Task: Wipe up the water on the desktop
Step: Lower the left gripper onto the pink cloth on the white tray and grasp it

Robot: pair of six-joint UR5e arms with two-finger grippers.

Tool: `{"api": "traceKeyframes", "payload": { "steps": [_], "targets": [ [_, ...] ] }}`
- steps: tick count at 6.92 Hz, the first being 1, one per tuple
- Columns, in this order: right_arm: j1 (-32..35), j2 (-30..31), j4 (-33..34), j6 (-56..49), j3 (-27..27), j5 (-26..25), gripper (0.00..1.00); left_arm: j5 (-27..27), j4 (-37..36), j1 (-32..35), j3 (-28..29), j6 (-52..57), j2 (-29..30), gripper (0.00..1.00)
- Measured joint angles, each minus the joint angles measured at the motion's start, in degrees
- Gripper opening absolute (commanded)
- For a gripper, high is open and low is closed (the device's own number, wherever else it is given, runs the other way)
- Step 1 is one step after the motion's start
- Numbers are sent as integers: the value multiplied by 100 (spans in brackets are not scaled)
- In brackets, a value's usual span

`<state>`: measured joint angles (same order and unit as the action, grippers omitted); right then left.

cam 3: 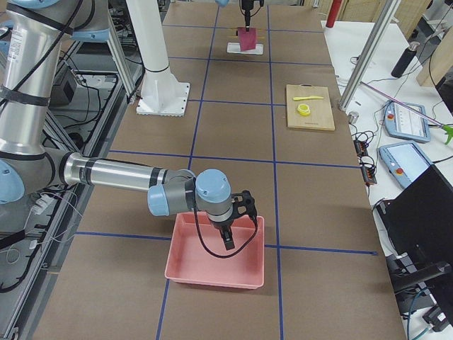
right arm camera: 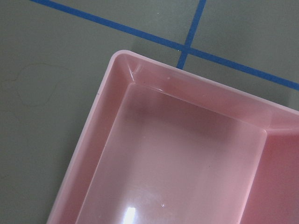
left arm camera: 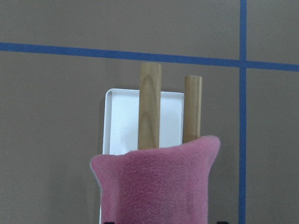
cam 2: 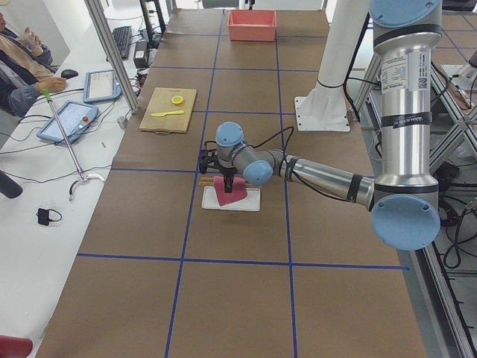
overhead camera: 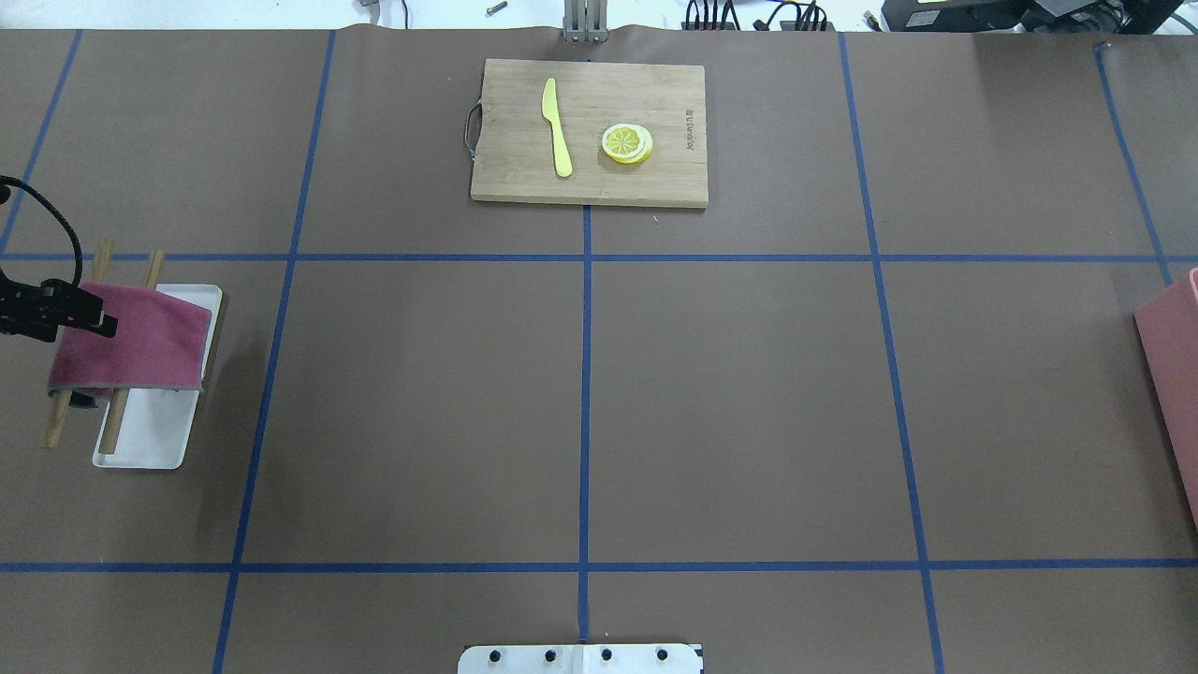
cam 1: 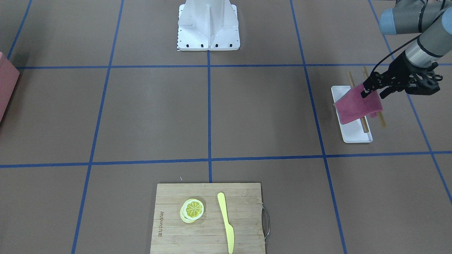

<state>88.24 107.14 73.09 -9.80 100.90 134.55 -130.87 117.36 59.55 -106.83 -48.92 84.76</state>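
Note:
The brown desktop point(overhead camera: 749, 402) with blue tape lines shows no water that I can make out. My left gripper point(cam 1: 369, 92) is closing on the edge of a pink cloth point(cam 1: 356, 107). The cloth hangs on two wooden sticks point(overhead camera: 117, 426) over a small white tray point(overhead camera: 154, 435) at the table's left end. The left wrist view shows the cloth point(left arm camera: 159, 186) in front of the sticks point(left arm camera: 149, 105) and the tray point(left arm camera: 121, 116). My right gripper point(cam 3: 228, 237) hangs over a pink bin point(cam 3: 216, 251); it is open.
A bamboo cutting board point(overhead camera: 590, 131) at the far middle carries a yellow knife point(overhead camera: 558, 126) and lemon slices point(overhead camera: 626, 143). The pink bin point(overhead camera: 1170, 365) sits at the right edge. The white robot base point(cam 1: 208, 24) stands at the near middle. A faint curved outline point(right arm camera: 39, 86) marks the desktop beside the bin.

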Motion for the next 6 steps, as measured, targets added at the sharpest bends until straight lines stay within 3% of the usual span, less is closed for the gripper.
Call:
{"api": "traceKeyframes", "payload": {
  "steps": [2,3,6],
  "targets": [
    [0,0,1,4,0,21,100,15,-10,31,-12,64,-16,27],
    [0,0,0,4,0,25,100,15,-11,51,-24,69,-21,25],
    [0,16,4,5,-1,39,100,15,-11,76,-40,67,-27,0]
  ]
}}
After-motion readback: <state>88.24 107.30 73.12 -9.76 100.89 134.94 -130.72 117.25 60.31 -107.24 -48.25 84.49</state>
